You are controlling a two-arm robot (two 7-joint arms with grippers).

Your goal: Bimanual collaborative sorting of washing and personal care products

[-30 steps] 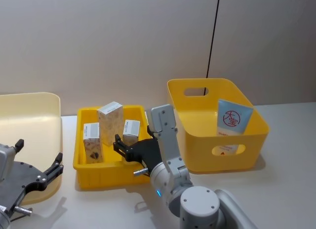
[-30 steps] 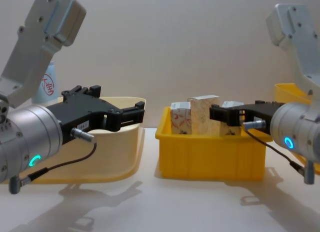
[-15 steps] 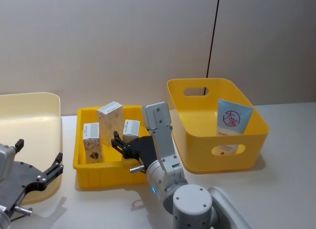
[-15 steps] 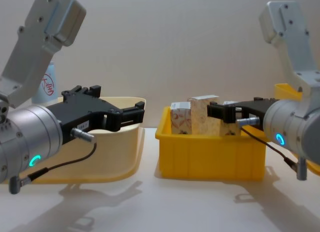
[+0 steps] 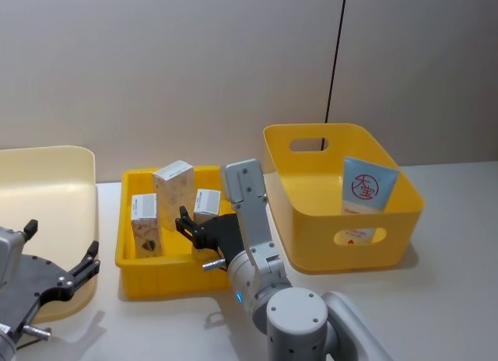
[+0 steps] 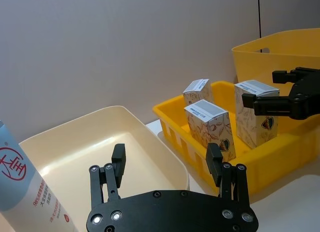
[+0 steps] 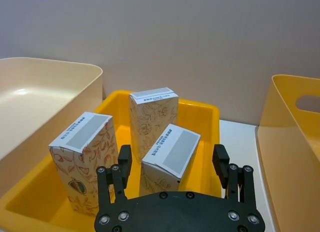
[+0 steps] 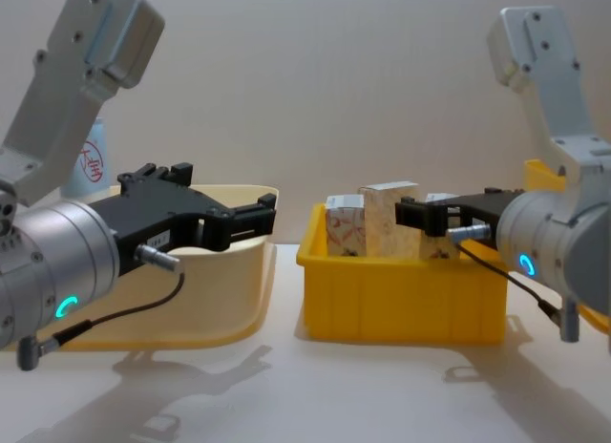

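- The desk (image 5: pixel 451 299) is a smooth, pale, matte surface. Behind it is a plain grey-beige wall (image 5: pixel 194 65) crossed by one thin dark vertical line (image 5: pixel 336 57).
- A cream bin (image 5: pixel 47 182) of glossy plastic with rounded corners sits on the left and holds a light-blue tube (image 6: pixel 25 187) with red print.
- A shallow yellow tray (image 5: pixel 156 271) in the middle holds three small white cartons of printed card:
  - one tall (image 5: pixel 173 194)
  - one shorter (image 5: pixel 145 225)
  - one tilted (image 5: pixel 205 205)
- A deep yellow bin (image 5: pixel 389 244) with slot handles sits on the right. A second blue tube (image 5: pixel 366 186) leans inside it.
- The left tool (image 6: pixel 166 159) is black, spread wide and empty, and sits at the cream bin's near side.
- The right tool (image 7: pixel 171 159) is spread wide and grips nothing. It hangs over the tray beside the tilted carton.
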